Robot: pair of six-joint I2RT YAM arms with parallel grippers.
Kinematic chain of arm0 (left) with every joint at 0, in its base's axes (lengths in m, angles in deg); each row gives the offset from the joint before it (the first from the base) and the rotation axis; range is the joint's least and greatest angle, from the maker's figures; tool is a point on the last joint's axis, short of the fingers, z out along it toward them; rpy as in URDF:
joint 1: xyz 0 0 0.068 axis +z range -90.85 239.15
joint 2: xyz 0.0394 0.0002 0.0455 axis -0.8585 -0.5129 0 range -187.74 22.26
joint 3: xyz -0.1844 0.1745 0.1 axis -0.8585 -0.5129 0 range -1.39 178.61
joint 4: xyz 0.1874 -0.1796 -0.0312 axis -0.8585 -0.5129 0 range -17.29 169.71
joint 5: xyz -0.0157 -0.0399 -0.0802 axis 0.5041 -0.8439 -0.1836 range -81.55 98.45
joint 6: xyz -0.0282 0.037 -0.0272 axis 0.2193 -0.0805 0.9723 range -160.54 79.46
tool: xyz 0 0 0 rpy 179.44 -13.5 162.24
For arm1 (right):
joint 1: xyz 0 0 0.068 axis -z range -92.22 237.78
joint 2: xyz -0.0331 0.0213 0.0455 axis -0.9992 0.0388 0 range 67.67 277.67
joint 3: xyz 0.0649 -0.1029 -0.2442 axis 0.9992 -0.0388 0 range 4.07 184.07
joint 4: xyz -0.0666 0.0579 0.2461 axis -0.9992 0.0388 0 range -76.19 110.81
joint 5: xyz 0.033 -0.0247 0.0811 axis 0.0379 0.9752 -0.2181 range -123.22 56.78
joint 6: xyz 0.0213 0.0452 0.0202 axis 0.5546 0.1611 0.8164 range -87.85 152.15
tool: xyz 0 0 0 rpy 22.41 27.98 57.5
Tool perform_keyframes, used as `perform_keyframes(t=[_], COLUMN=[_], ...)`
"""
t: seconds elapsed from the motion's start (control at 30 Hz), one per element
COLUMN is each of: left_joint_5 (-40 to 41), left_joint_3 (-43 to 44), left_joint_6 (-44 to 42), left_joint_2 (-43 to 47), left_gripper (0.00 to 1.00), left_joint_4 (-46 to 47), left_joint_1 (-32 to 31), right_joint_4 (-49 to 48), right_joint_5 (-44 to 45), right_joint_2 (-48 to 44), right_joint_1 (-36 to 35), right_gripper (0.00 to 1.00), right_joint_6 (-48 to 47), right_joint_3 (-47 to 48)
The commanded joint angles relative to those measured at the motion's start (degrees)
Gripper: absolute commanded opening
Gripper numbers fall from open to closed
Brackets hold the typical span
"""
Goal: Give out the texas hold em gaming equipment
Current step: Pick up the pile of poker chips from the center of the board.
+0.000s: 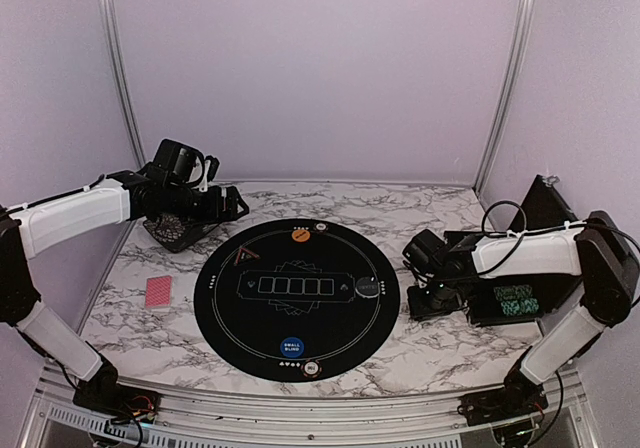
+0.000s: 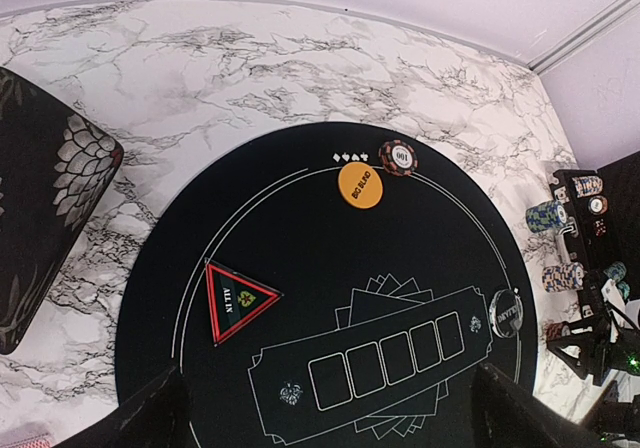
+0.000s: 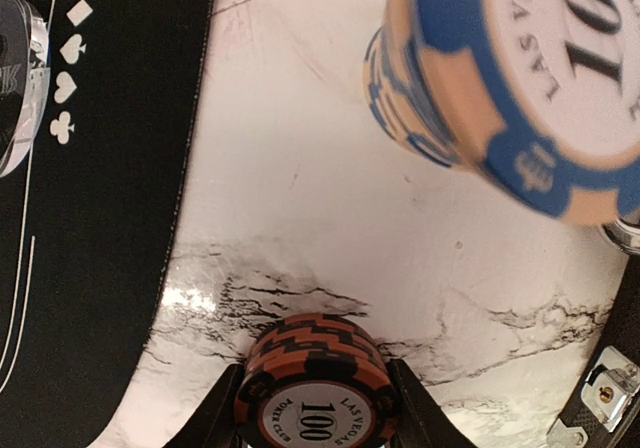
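Observation:
My right gripper (image 3: 315, 410) is shut on a short stack of orange-and-black "100" poker chips (image 3: 315, 368), low over the marble between the mat and the chip case. A blue "10" chip stack (image 3: 510, 88) stands close beside it. My left gripper (image 2: 335, 420) hangs open and empty high over the mat's back left. On the mat lie the black triangular marker (image 2: 237, 300), an orange button (image 2: 360, 185) with one chip (image 2: 398, 157) beside it, a dark-grey button (image 1: 369, 288) and a blue button (image 1: 292, 347). Red-backed cards (image 1: 159, 292) lie left of the mat.
The big round black mat (image 1: 230, 318) fills the table's middle. The open black chip case (image 1: 495, 316) with teal chips (image 1: 515, 301) stands at the right, its latch (image 3: 605, 393) near my right fingers. A black patterned box (image 2: 50, 198) lies at the back left.

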Motion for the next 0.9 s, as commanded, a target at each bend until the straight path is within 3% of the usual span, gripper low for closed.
perform_keyframes(t=[0.0,0.4,0.6,0.7,0.87], left_joint_5=[-0.7,-0.8,-0.8,-0.8,-0.8], left_joint_3=[1.1,1.1,1.1,1.0,1.1], left_joint_6=[-0.5,-0.4,-0.4,-0.4,-0.4], left_joint_2=[-0.6,-0.7,-0.9,-0.8,-0.8], left_gripper=[0.99,0.99,0.99,0.99,0.99], left_joint_4=[0.9,0.9,0.9,0.9,0.9], left_joint_1=[0.3,0.3,0.3,0.3,0.3], right_joint_4=[-0.8,-1.1,-1.1,-1.1,-1.1], right_joint_5=[0.0,0.1,-0.2,-0.4,-0.7], right_joint_2=[0.3,0.7,0.7,0.8,0.6], right_joint_1=[-0.4,-0.4,-0.5,-0.5,-0.5], right_gripper=[0.35,0.48,0.5,0.47,0.34], right_joint_6=[0.8,0.7,0.7,0.7,0.8], right_joint_3=[-0.1,-0.2,-0.2,-0.3,-0.4])
